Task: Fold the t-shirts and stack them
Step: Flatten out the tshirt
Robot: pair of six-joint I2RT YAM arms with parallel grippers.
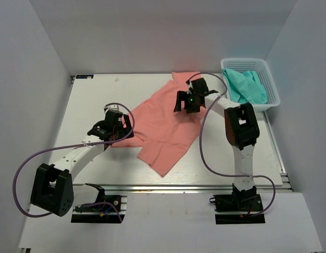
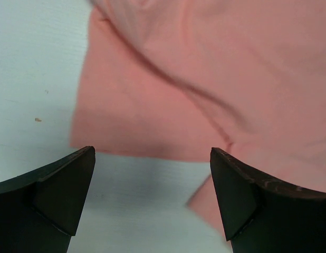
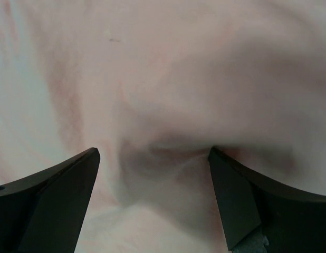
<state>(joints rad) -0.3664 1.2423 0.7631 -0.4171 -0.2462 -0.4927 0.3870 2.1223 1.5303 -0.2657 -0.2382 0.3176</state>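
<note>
No fold or stack is seen yet: the pink shirt [image 1: 164, 124] is spread rumpled on the table [image 1: 94, 100], the teal shirt [image 1: 247, 87] is bunched in the basket [image 1: 272, 84]. The left gripper [image 2: 152, 174], at the pink shirt's edge, and the right gripper [image 3: 152, 179], above it, are held open and empty

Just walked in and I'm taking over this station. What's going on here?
Two robot arms are working on a salmon-pink t-shirt, which lies spread but rumpled and unfolded on the table. The left gripper hangs with fingers open just short of the shirt's edge. The right gripper hangs open over its upper part. Neither holds anything. A teal t-shirt sits in the white basket at the far right corner.
</note>
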